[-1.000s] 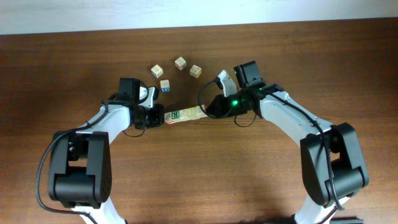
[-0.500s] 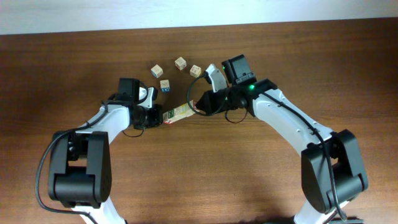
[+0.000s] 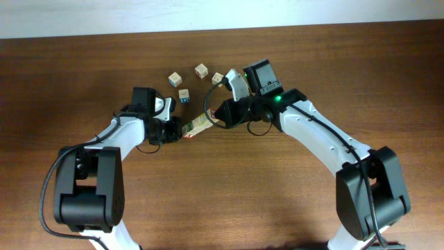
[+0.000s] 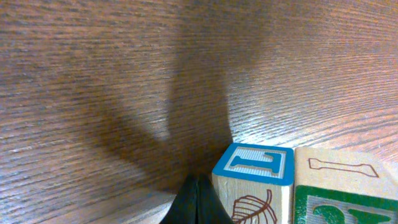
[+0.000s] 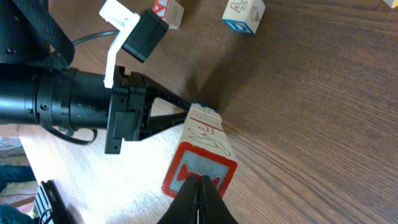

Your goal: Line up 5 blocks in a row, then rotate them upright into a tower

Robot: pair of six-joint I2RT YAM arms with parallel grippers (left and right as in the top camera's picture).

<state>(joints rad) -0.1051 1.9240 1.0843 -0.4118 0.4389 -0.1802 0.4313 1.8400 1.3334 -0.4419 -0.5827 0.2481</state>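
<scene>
Both arms meet near the middle of the dark wooden table [image 3: 291,201], with a short row of blocks [image 3: 199,124] lying between their tips. The row is tilted with its right end raised off the wood, its cubes touching side to side, and runs on a slant with its right end farther from the arms' bases than its left end. The left gripper [image 3: 175,130] has its fingers fully together with nothing between them. In its wrist view the closed tip [image 4: 196,200] sits just at the lower corner of the end block [image 4: 255,165], a cube with a blue-framed "I" face and a leaf sketch on its side. Next to that cube is a tan one with a bone outline [image 4: 339,177] on one face and a green frame on another. The right gripper [image 3: 220,116] is likewise pinched closed and empty, its tip [image 5: 199,198] pressed against the red-framed face [image 5: 200,169] at the other end of the row. Beyond the row lie loose cubes, well apart from it, among them one with a red "A" [image 5: 166,9] and one with blue marks [image 5: 244,14].
</scene>
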